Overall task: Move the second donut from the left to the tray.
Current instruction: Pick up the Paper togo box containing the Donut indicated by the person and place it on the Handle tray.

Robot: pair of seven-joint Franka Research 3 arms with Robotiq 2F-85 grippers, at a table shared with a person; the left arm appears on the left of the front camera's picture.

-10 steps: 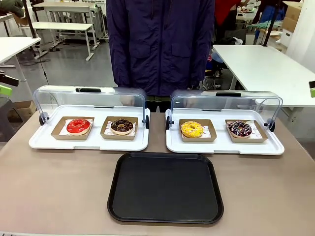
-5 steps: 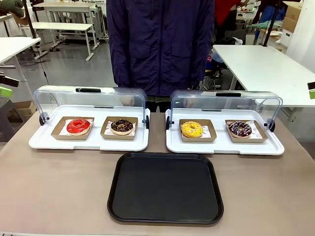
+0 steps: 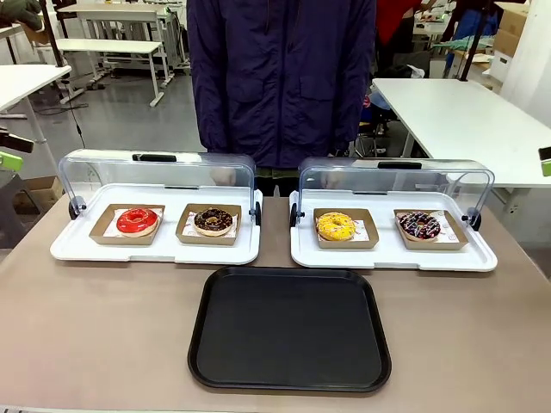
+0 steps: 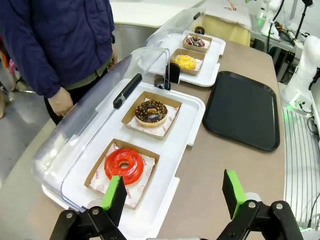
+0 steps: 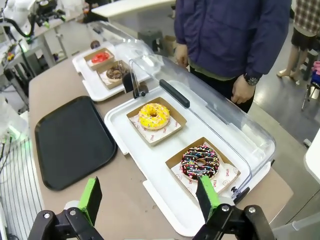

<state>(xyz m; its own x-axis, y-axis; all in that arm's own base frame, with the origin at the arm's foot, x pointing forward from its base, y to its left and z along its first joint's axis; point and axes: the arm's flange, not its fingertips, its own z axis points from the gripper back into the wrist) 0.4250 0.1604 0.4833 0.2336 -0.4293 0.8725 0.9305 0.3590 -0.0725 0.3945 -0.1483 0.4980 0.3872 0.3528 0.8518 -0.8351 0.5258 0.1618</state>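
Both arms hang back from the surface; nothing is touched yet.

- Left gripper (image 4: 173, 192): green-padded fingers spread wide, nothing between them.
- Right gripper (image 5: 149, 195): fingers likewise wide apart and empty.
- Dark chocolate-glazed ring donut with tan crumbs (image 3: 213, 221): sits in a shallow brown cardboard tray (image 3: 209, 225) on white paper. It is the right-hand slot of the left white display tray (image 3: 155, 251), whose clear hinged lid (image 3: 155, 172) is raised.
- Red-glazed ring donut (image 3: 138, 220): just beside it, in its own cardboard tray.
- Large flat black plastic tray (image 3: 290, 327): bare, on the near side of the surface, between the two display trays and toward the robot.

Key relation: in the left wrist view the chocolate donut (image 4: 151, 112) lies straight ahead of the left fingers, just past the red donut (image 4: 124, 165). In the right wrist view it (image 5: 116, 73) sits well off, beyond the yellow-glazed donut (image 5: 154, 115).

Judgement: the left arm is nearer. A ring offers no long axis, so the cardboard tray's sides probably decide the wrist angle.
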